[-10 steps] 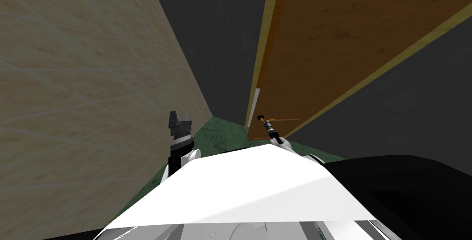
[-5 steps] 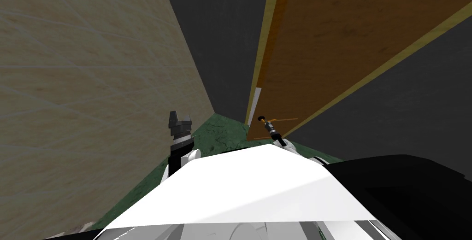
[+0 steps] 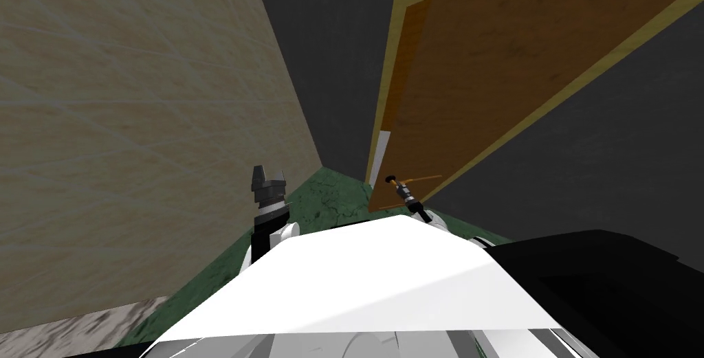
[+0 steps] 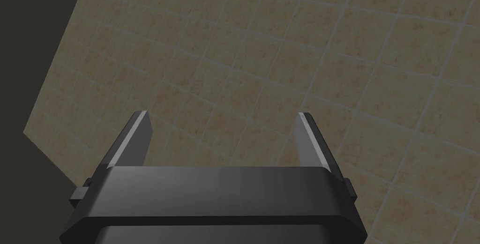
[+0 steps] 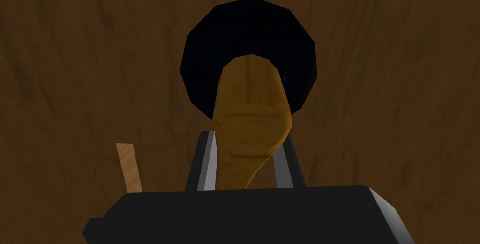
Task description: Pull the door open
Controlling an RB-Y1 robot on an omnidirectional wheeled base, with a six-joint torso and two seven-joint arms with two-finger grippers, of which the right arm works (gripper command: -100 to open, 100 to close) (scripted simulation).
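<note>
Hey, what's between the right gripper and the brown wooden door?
In the right wrist view, the right gripper clamps an amber lever handle, which spans the stretch to a round black plate on the brown wooden door.

Brown wooden door (image 3: 495,65) ajar, golden lever handle (image 5: 251,119) on black round plate (image 5: 201,58)

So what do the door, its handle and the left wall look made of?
Door: wood, matte brown, with dark grain streaks. Handle: smooth ochre, perhaps brass or painted; no gloss settles it. Its round rosette is flat black, material unclear. Wall: matte beige tiles, pale grout lines in a grid.
</note>
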